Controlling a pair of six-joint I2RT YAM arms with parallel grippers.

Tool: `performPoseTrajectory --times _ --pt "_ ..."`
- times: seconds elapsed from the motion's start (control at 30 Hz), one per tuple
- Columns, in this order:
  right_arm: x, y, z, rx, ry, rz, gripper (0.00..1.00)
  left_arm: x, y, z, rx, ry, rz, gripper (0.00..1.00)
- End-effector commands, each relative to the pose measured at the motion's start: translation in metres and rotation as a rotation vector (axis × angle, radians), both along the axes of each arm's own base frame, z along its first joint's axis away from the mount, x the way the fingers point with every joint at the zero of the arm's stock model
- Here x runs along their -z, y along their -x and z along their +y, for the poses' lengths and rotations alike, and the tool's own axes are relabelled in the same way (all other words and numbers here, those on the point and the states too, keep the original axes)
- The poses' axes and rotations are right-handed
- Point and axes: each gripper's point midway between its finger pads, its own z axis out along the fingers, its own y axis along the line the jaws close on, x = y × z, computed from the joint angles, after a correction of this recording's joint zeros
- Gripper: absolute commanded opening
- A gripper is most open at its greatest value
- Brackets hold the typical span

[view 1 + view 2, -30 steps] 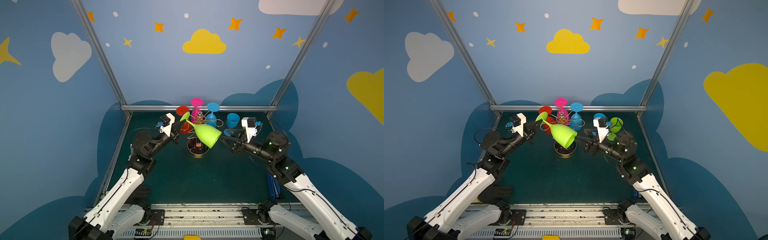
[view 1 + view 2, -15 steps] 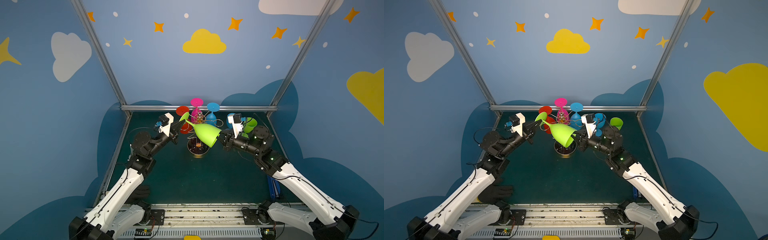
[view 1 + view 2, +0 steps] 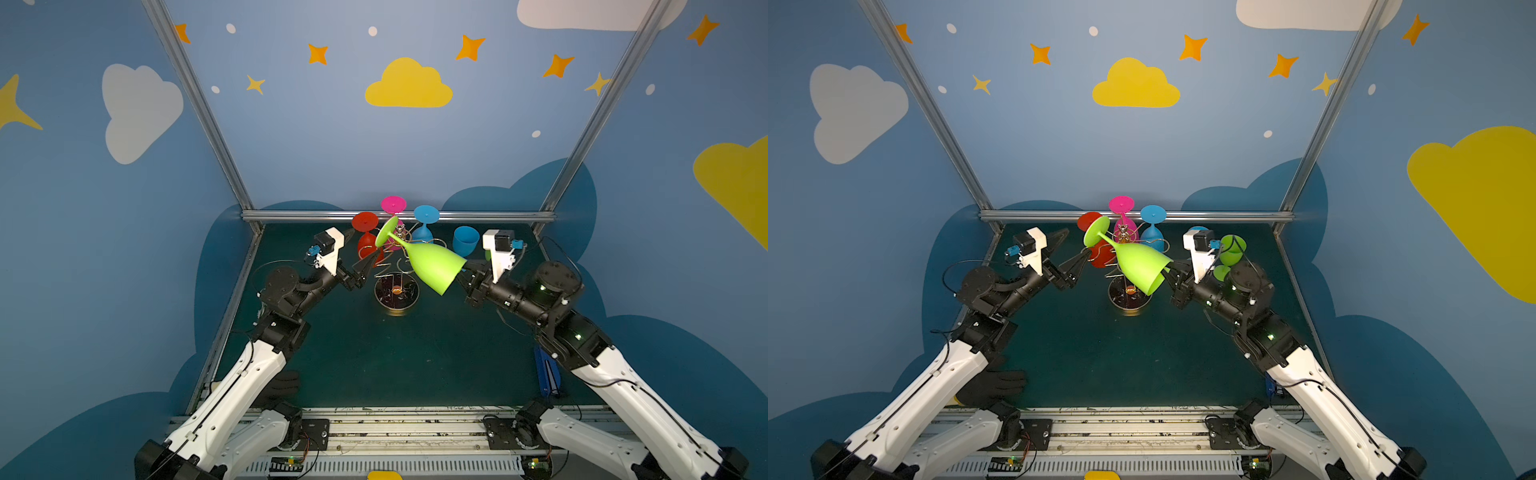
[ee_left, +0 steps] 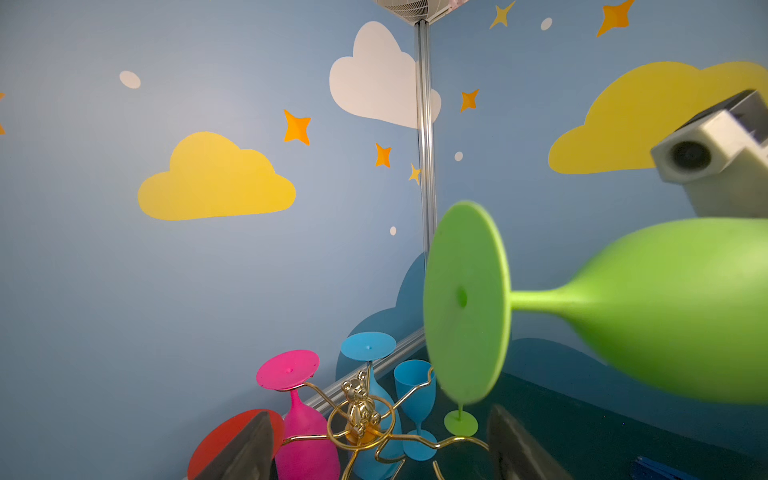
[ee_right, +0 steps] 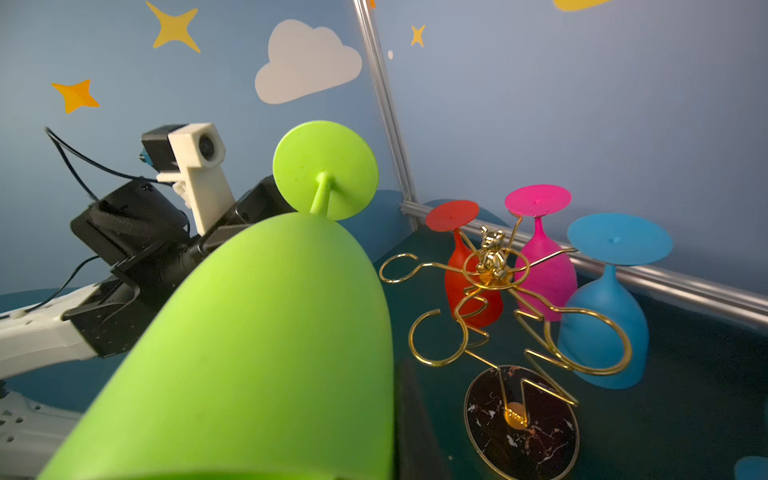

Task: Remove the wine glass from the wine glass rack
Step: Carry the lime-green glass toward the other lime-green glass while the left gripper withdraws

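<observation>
Handover looks done: my left pincer (image 3: 1077, 243) has just sprung open beside the foot, and my right pincer (image 3: 464, 275) now clamps the rim of the green wine glass (image 3: 432, 259), tilted in the air above the wine glass rack (image 3: 384, 297).

A green wine glass (image 4: 665, 307) is held tilted above the gold rack (image 4: 360, 409).

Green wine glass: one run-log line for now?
green wine glass: off wine glass rack, tilted | right fingers: shut on rim | left fingers: open
</observation>
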Motion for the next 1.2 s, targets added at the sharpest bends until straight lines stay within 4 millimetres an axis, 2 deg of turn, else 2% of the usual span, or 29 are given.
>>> performPoseTrajectory --times 0.0,0.13,0.23,0.37,0.5,0.6,0.77,0.9,1.03,1.17 --pt "-0.006 -0.002 -0.034 0.150 0.062 -0.015 0.00 -0.009 0.001 0.013 -0.073 0.007 -0.041 0.91" --pt "0.004 0.012 -0.074 0.271 0.162 0.015 0.00 -0.009 -0.004 0.031 -0.194 -0.021 -0.064 0.95" --pt "0.014 0.031 -0.107 0.352 0.229 0.032 0.00 -0.005 -0.009 0.049 -0.279 -0.019 -0.063 1.00" --pt "0.038 0.053 -0.149 0.469 0.329 0.134 0.00 -0.006 -0.017 0.067 -0.312 0.007 -0.045 1.00" --pt "0.070 0.060 -0.167 0.527 0.429 0.272 0.00 0.001 -0.030 0.089 -0.375 0.044 0.016 1.00" --pt "0.091 0.052 -0.167 0.543 0.540 0.359 0.00 0.011 -0.038 0.103 -0.429 0.049 0.055 1.00" --pt "0.119 0.028 -0.165 0.570 0.728 0.455 0.00 0.025 -0.049 0.137 -0.600 0.034 0.116 0.99" --pt "0.142 0.008 -0.166 0.560 0.837 0.570 0.00 0.030 -0.051 0.159 -0.684 0.063 0.134 1.00" --pt "0.165 -0.014 -0.182 0.592 0.932 0.698 0.00 0.030 -0.052 0.174 -0.720 0.100 0.146 1.00" --pt "0.180 -0.039 -0.200 0.652 0.949 0.765 0.00 0.034 -0.053 0.185 -0.744 0.130 0.160 1.00"
